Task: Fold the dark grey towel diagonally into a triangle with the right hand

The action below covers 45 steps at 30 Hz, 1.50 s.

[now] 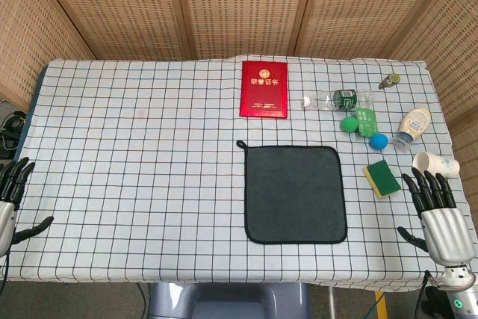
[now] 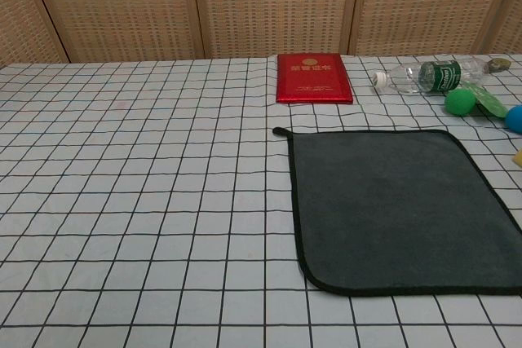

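Woven cane panels stand behind a table (image 1: 134, 147) covered with a white cloth with a black grid. From the head view, the dark grey towel (image 1: 295, 194) lies flat and unfolded a little right of the middle, with a small loop at its 10 o'clock corner. At 12 o'clock from the towel lies a red booklet (image 1: 264, 88). At 1 o'clock a clear plastic bottle (image 1: 337, 99) lies on its side, and near it are a green ball (image 1: 349, 124), a blue ball (image 1: 379, 140) and a green packet (image 1: 366, 121). At 3 o'clock from the towel are a yellow-green sponge (image 1: 382, 178), a paper cup (image 1: 435, 163) on its side and a beige bottle (image 1: 412, 128). The right hand (image 1: 439, 218) is at the table's 4 o'clock edge, fingers apart and straight, holding nothing, well apart from the towel. The left hand (image 1: 10, 203) is at the 8 o'clock edge, partly cut off, fingers also spread and empty. The chest view shows neither hand. It shows the towel (image 2: 395, 209) closer, with its dark bound edge, the booklet (image 2: 313, 77) at 12 o'clock, the bottle (image 2: 432, 76) and both balls at 1 o'clock; the sponge appears only as a yellow corner at the right border.
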Each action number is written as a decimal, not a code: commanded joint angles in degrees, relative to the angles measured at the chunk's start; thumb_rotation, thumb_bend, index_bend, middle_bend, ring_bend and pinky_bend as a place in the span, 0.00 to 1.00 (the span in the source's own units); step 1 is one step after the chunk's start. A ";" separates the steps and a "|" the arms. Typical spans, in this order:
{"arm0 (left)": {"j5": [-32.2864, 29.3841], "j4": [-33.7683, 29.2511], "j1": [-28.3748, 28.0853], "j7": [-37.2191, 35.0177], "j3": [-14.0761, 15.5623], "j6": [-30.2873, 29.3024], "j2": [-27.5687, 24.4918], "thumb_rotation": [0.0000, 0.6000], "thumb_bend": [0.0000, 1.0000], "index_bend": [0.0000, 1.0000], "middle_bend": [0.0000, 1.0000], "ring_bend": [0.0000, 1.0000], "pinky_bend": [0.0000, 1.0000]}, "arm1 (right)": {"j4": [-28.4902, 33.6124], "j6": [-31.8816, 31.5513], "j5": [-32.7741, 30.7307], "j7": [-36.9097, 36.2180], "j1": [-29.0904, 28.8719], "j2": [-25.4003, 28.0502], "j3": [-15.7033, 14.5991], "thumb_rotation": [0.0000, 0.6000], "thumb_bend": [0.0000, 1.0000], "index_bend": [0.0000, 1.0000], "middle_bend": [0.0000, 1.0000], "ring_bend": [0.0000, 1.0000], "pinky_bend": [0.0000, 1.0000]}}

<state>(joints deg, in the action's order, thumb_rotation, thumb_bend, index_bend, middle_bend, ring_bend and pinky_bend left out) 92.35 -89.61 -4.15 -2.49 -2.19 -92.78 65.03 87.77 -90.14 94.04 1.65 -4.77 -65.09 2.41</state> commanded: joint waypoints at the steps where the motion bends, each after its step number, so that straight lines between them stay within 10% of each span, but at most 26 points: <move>1: -0.09 -0.13 0.03 0.32 -0.04 0.04 -0.03 1.00 0.00 0.00 0.00 0.00 0.00 | 0.16 0.46 -0.03 0.04 -0.10 0.18 -0.21 1.00 0.00 0.05 0.00 0.00 0.00; 23: -2.72 -4.65 -0.88 4.24 0.25 4.60 -2.30 1.00 0.00 0.00 0.00 0.00 0.00 | -14.18 16.96 9.16 -11.02 -8.91 -9.96 -9.04 1.00 0.05 0.29 0.00 0.00 0.00; 45: -4.23 -4.97 -1.47 4.65 0.17 6.66 -2.44 1.00 0.00 0.00 0.00 0.00 0.00 | -22.63 16.66 8.29 -9.13 -11.38 -17.62 -8.39 1.00 0.26 0.42 0.00 0.00 0.00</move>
<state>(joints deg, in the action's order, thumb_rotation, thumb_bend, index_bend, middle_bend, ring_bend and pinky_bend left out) 88.13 -94.58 -5.61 2.15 -2.02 -86.12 62.59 65.22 -73.59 102.43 -7.62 -16.05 -82.64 -6.01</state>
